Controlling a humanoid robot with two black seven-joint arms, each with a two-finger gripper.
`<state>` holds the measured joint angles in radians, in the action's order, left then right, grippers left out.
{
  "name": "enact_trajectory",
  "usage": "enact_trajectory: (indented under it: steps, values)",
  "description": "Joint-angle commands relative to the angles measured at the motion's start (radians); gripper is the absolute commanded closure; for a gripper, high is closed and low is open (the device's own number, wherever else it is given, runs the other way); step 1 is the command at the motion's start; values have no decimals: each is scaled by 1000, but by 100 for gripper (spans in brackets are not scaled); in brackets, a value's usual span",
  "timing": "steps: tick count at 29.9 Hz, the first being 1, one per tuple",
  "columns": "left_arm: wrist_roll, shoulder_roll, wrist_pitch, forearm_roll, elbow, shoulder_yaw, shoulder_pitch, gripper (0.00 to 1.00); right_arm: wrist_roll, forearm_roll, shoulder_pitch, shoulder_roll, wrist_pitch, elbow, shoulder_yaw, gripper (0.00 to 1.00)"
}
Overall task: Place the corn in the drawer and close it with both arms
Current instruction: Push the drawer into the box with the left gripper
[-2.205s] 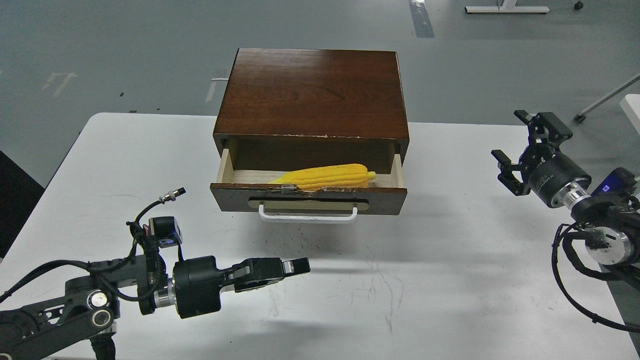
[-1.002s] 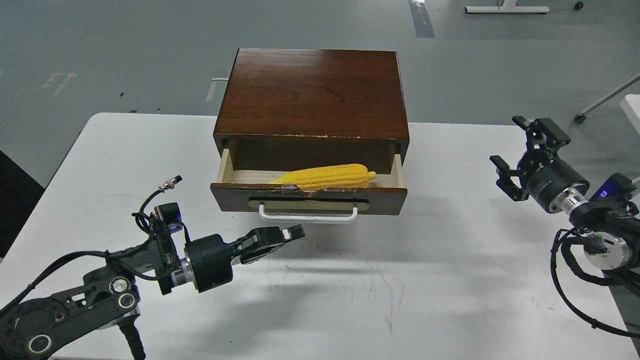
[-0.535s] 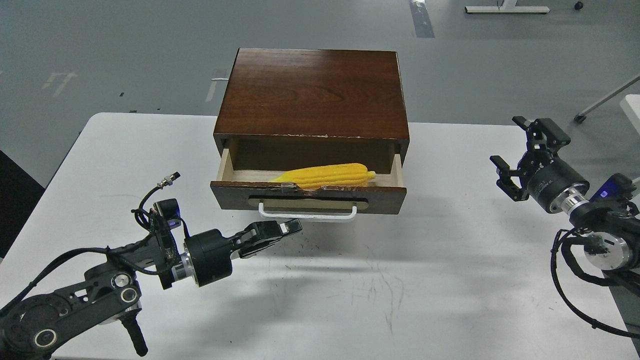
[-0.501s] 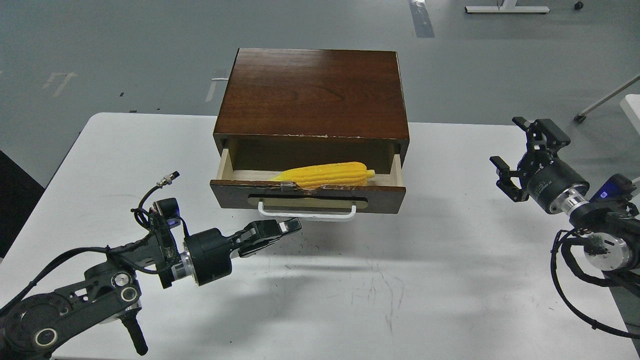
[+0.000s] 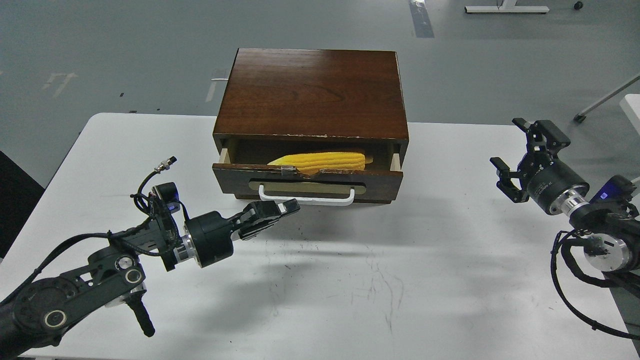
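The yellow corn (image 5: 320,160) lies on its side in the drawer (image 5: 307,181), whose dark brown front with white bar handle (image 5: 306,198) stands only a little way out of the brown wooden cabinet (image 5: 312,92). My left gripper (image 5: 294,205) is shut with nothing in it, and its tip touches the handle just below its left half. My right gripper (image 5: 517,150) is open and empty, above the table to the right of the cabinet.
The cabinet stands at the back middle of the white table (image 5: 400,280). My left arm (image 5: 125,255) stretches over the table's front left. My right arm's cables (image 5: 575,280) hang by the table's right edge. Grey floor lies beyond the table.
My left gripper has moved forward against the handle. The drawer has slid part of the way into the cabinet with the corn in it. My right gripper has barely moved.
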<state>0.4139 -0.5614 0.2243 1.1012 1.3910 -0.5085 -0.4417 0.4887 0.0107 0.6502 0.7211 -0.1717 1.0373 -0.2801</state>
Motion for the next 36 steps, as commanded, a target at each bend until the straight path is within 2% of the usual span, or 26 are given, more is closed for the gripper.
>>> enact_trajectory:
  steps: [1, 15, 36]
  values:
    - [0, 17, 1, 0, -36, 1, -6, 100, 0, 0, -6, 0, 0, 1, -2, 3]
    - [2, 67, 15, -1, -147, 4, -72, 100, 0, 0, -17, 0, 0, 1, -2, 3]
    - [2, 93, 18, -30, -198, 7, -107, 100, 0, 0, -27, 0, 0, 0, -4, 3]
